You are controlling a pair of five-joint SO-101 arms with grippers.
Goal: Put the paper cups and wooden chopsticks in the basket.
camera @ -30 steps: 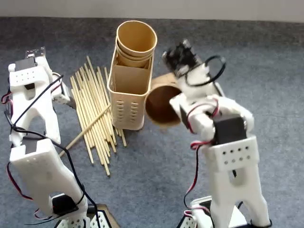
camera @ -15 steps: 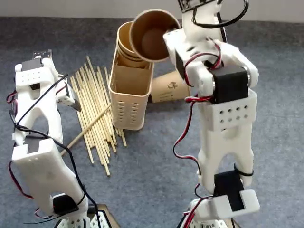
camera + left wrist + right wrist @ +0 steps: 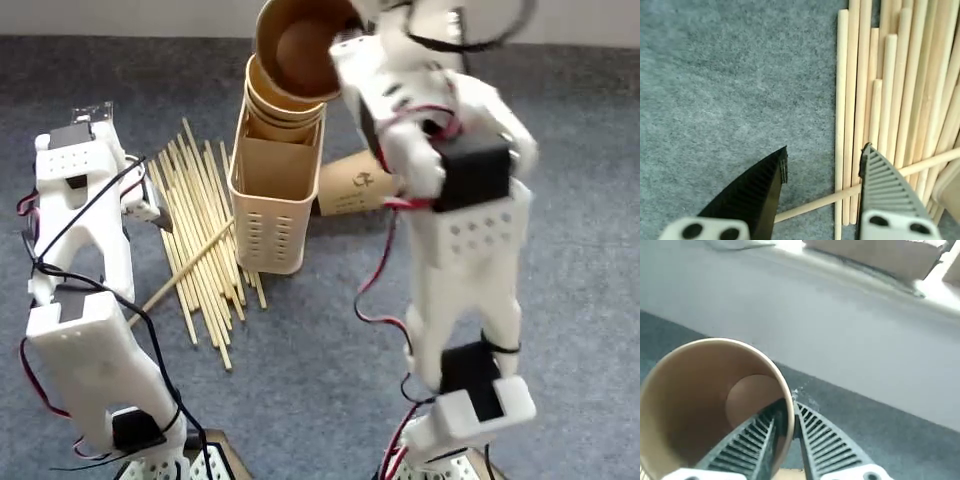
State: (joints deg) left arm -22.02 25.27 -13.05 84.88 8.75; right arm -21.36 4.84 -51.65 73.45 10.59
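A tan slotted basket [image 3: 268, 205] stands mid-table with stacked paper cups [image 3: 285, 112] in it. My right gripper [image 3: 791, 412] is shut on the rim of another paper cup [image 3: 705, 405], one finger inside and one outside. That cup [image 3: 298, 48] hangs tilted just above the stack. A third cup [image 3: 357, 184] lies on its side to the right of the basket. Several wooden chopsticks [image 3: 195, 235] lie in a loose bundle left of the basket. My left gripper [image 3: 826, 157] is open low over the bundle's outer edge [image 3: 890, 95], where one stick [image 3: 840, 196] lies crosswise.
The table is covered in grey carpet [image 3: 560, 200]. A corner of the basket [image 3: 950, 187] sits close to the left gripper. The right arm's white body [image 3: 465, 230] rises over the table's right half.
The right arm has lifted the cup from the table beside the basket and carried it up and left, over the stacked cups. The left arm has barely moved.
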